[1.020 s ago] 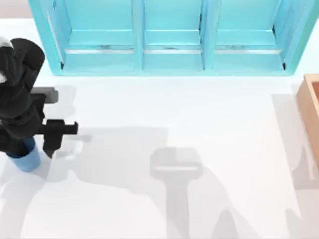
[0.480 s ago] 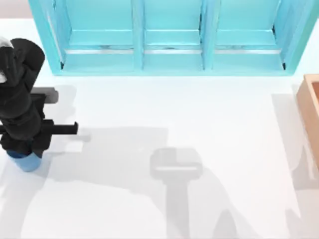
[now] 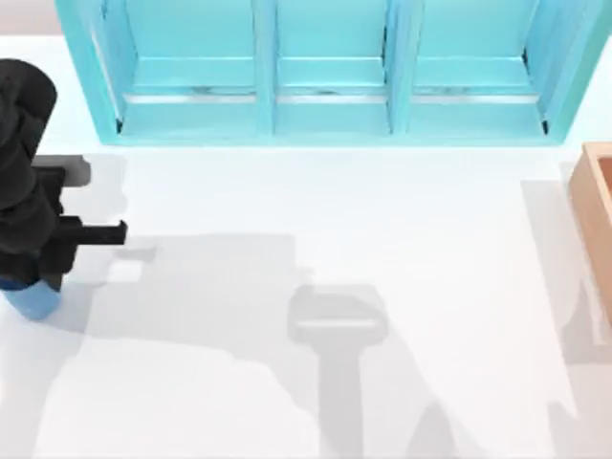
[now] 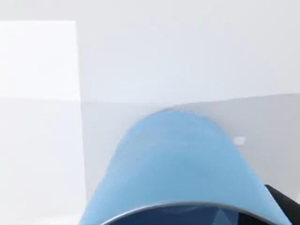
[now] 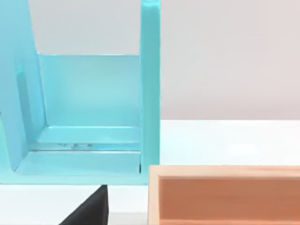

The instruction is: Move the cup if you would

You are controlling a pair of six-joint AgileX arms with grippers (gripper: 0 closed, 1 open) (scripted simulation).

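The blue cup point(image 3: 31, 303) stands at the table's far left, its lower part showing under my left arm. My left gripper point(image 3: 34, 279) comes down on it from above and is shut on the cup. In the left wrist view the cup point(image 4: 180, 164) is very close, with its darker rim at the picture's edge and a black fingertip point(image 4: 287, 207) beside it. My right arm is parked, and a black part of my right gripper point(image 5: 89, 211) shows in the right wrist view.
A large teal cabinet point(image 3: 325, 67) with open compartments runs along the back of the table. An orange-brown wooden box point(image 3: 598, 215) sits at the right edge, and the right wrist view has it point(image 5: 225, 192) in front of the cabinet point(image 5: 89, 108). Arm shadows lie mid-table.
My left arm has moved toward the left edge and slightly back. The cup has moved left with it.
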